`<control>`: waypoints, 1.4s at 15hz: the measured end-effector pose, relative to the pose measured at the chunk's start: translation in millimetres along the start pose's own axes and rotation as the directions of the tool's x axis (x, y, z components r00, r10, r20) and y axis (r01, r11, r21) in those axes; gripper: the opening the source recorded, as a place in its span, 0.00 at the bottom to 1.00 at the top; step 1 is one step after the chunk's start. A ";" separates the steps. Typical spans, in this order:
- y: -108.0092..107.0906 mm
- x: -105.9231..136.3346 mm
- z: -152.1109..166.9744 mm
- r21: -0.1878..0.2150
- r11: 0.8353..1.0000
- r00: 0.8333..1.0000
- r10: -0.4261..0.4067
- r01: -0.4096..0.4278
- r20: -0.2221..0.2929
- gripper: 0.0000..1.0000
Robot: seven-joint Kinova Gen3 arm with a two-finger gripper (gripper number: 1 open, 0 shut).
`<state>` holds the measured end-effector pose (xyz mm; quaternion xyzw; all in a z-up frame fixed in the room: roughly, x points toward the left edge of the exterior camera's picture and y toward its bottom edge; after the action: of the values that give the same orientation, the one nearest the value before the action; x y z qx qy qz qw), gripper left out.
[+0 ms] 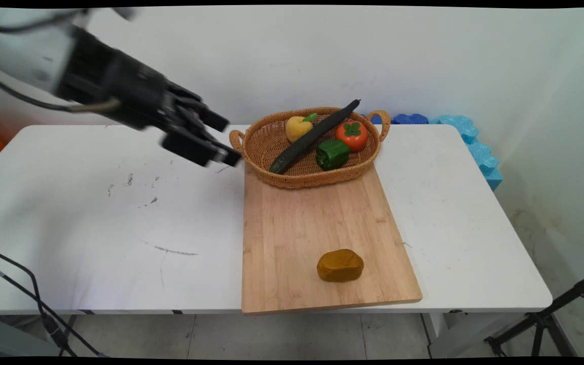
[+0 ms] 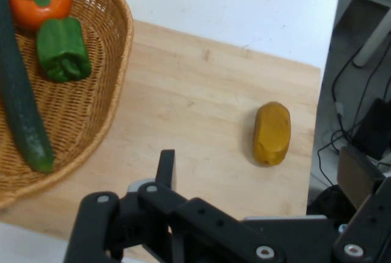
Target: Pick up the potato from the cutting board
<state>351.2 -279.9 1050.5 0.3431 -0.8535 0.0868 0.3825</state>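
— Where is the gripper?
— Raised above the table, just beside the wicker basket's left handle; its fingers are spread apart, grasping nothing.
— And the basket?
— On the cutting board's far edge; cucumber, green pepper, persimmon and yellow fruit inside; a brown potato lies near the board's near edge.

basket on board's far end | potato on near end | end effector left of basket
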 end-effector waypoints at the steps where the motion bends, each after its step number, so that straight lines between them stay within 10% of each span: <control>1: 3.0 2.1 9.0 0.003 1.000 1.000 -0.005 0.005 0.010 1.00; 21: 82.9 5.9 271.0 0.017 1.000 0.958 0.000 -0.006 0.286 1.00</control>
<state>133.6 -332.1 876.6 0.3541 -0.8995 0.0445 0.2519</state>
